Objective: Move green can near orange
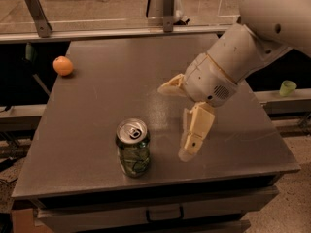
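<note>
The green can (pixel 132 147) stands upright near the front edge of the grey table (pixel 112 76), silver top and pull tab showing. The orange (pixel 63 65) lies at the table's far left edge, well away from the can. My gripper (pixel 175 122) hangs above the table just right of the can, apart from it. Its fingers (pixel 194 130) are spread open and hold nothing. One finger points down toward the table and the other points left.
A metal rail with upright posts (pixel 165 6) runs along the table's back edge. A small green cup (pixel 287 87) sits on a ledge beyond the right edge. The arm covers the table's right rear part. A drawer front is below the front edge.
</note>
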Tool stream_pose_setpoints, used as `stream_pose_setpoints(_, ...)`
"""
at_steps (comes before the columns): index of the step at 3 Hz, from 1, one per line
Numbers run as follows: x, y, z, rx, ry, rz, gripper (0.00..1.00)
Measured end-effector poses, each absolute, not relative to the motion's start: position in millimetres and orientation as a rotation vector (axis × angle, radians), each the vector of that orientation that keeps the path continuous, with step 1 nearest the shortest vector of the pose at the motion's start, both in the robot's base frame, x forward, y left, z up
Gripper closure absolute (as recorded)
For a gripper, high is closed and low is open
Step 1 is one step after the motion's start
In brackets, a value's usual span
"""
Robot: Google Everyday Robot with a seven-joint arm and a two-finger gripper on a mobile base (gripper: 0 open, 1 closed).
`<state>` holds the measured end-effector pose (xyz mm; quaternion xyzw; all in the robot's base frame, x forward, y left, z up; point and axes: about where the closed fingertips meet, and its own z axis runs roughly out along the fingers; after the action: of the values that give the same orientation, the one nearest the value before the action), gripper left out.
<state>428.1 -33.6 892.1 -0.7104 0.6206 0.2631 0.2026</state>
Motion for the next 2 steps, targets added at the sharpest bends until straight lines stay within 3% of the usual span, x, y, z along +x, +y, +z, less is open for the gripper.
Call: stream_pose_setpoints(2, 403.3, 11.3, 878.6, -1.873, 1.595, 1.030, 0.00)
